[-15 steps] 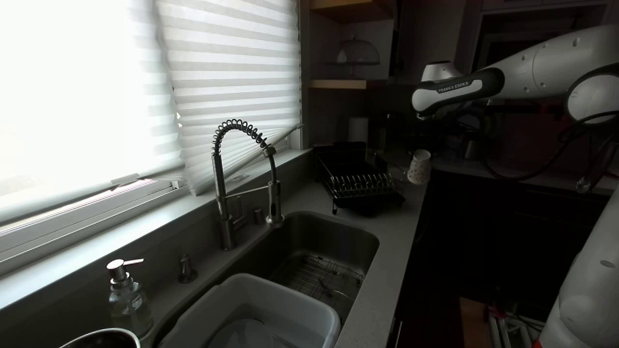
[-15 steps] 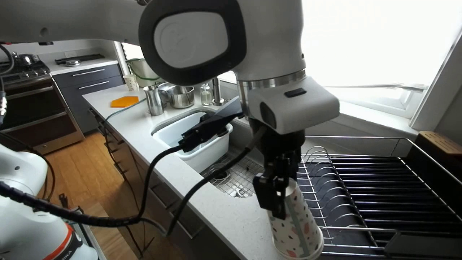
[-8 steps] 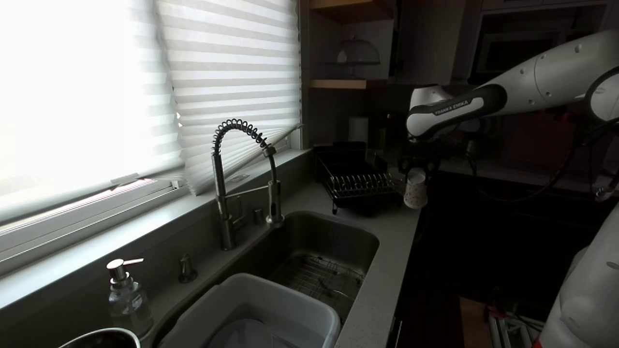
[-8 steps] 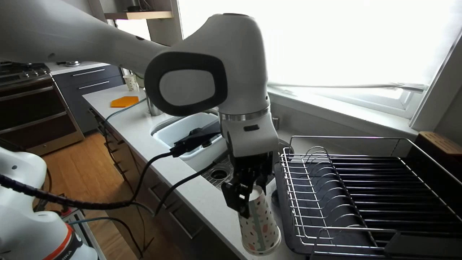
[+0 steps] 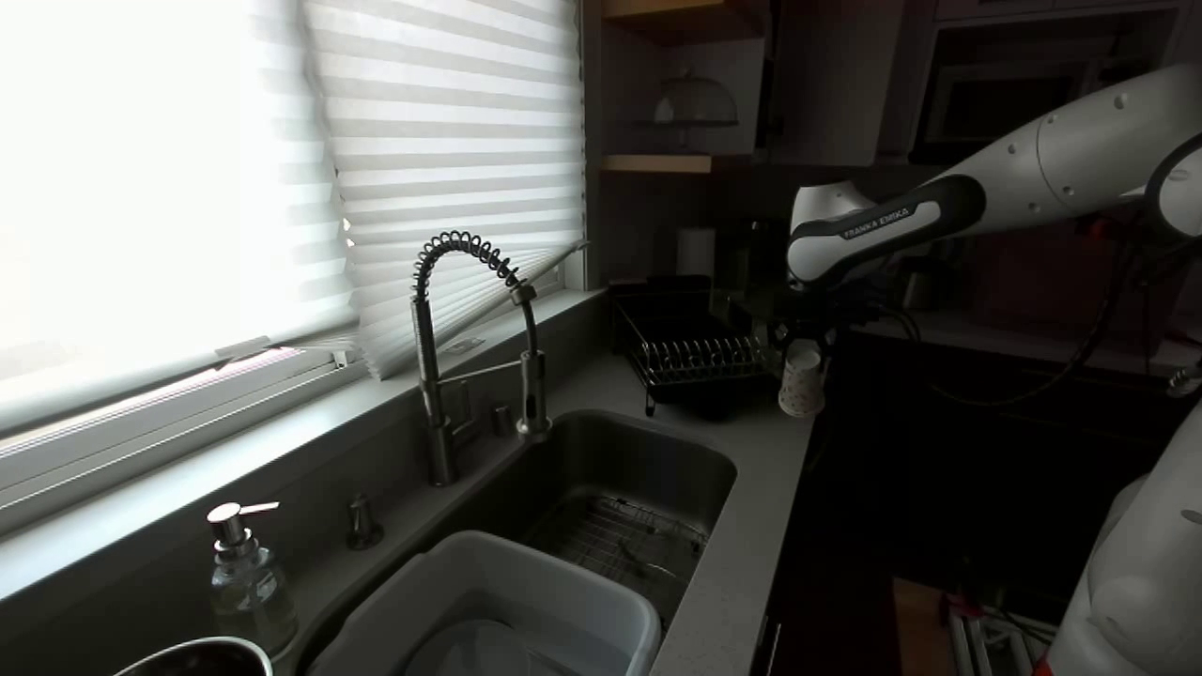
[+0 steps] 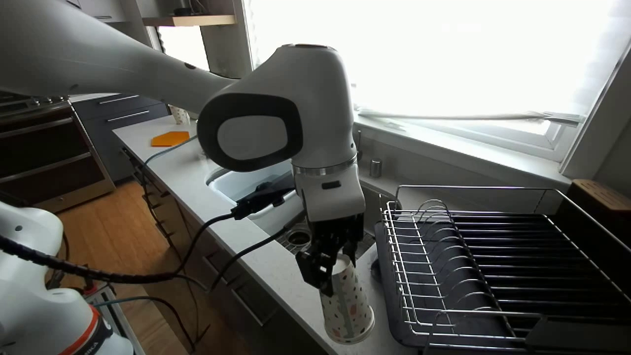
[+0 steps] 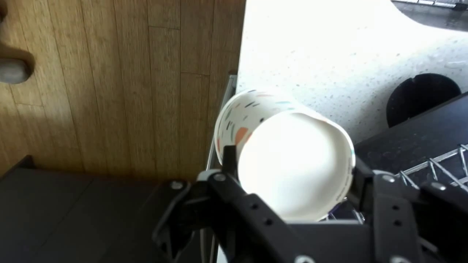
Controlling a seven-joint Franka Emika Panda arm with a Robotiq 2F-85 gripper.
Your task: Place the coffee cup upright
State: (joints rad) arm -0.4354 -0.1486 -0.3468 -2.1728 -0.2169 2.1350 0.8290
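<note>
My claw [image 7: 295,168] is pinching the coffee cup [image 6: 347,306] close to its narrow end, pressing on it from both sides. That narrow end, which I take for the base, is uppermost, and the wide rolled rim points down with a slight lean, so the cup is the wrong way up. It is near the front edge of the bench [image 7: 314,54], beside the wire dish rack [image 6: 522,266]; whether the rim touches the bench I cannot tell.

I judge the grasping done and the righting not. Left to me, as I see it, are turning the cup base-down, standing it on the bench safely in from the edge, and letting go.

Counting, I get two cups: the one in my grip and a second speckled cup [image 6: 180,117] at the far end of the bench, partly hidden. Besides those, there is one dish rack, one sink [image 5: 657,451], one pale tub [image 5: 563,587] in that sink, one coil-necked faucet [image 5: 430,376], one soap dispenser [image 5: 252,591], one orange mat [image 6: 170,138] and one slotted wooden block [image 6: 601,199].
</note>
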